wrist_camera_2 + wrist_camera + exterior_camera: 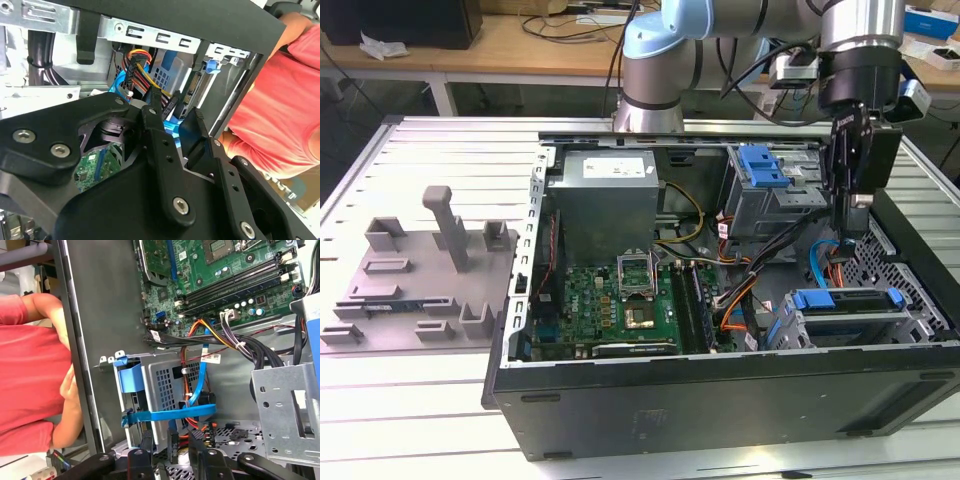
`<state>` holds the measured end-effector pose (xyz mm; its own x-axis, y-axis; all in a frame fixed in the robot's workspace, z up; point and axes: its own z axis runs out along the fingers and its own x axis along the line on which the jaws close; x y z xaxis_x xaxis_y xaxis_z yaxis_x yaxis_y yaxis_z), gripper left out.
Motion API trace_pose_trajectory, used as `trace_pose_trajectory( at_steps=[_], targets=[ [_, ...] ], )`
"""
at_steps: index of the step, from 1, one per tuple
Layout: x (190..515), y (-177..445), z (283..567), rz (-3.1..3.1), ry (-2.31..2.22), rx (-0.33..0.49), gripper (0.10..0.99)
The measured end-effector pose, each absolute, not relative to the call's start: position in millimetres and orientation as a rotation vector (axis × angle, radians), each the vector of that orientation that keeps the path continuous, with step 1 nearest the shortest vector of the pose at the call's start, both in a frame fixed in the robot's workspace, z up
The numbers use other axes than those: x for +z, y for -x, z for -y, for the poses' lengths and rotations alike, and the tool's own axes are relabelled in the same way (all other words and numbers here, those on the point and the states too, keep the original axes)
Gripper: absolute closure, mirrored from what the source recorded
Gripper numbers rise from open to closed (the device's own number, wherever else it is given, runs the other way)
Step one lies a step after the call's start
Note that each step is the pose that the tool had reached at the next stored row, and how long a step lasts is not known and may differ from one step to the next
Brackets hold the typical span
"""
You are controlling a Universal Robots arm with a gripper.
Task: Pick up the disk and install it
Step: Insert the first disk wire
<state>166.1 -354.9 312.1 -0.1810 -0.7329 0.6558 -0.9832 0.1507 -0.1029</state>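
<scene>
1. Disk position: it sits in the drive cage at the lower right of the exterior view, inside the open case. Its blue rail, and so its long axis, runs from the exterior view's left to its right, parallel to the case's near wall.
2. Gripper: you have it hanging tips-down above and behind the disk, apart from it. In the second wrist view the fingers stand spread, with nothing between them.
3. Hidden: the cage covers the disk's label and metal faces. You cannot tell whether it lies flat or on edge, nor whether it is fully seated.
4. Room: a blue cable and orange wires crowd the disk on the exterior view's left. The case's end wall stands close on the right. A bay with a blue latch stands at the gripper's left in that view.
5. Edge: in the first wrist view, a person in a red shirt stands just outside the case wall beside the cage.
</scene>
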Motion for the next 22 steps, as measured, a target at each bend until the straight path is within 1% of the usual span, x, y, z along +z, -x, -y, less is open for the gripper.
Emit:
trace_pose_trajectory(
  at_steps=[21,22],
  targets=[
    [308.8,-168.6,352.3,1.972,-1.64,0.73,0.675],
    [308.6,-168.6,352.3,1.972,-1.64,0.73,0.69]
  ],
)
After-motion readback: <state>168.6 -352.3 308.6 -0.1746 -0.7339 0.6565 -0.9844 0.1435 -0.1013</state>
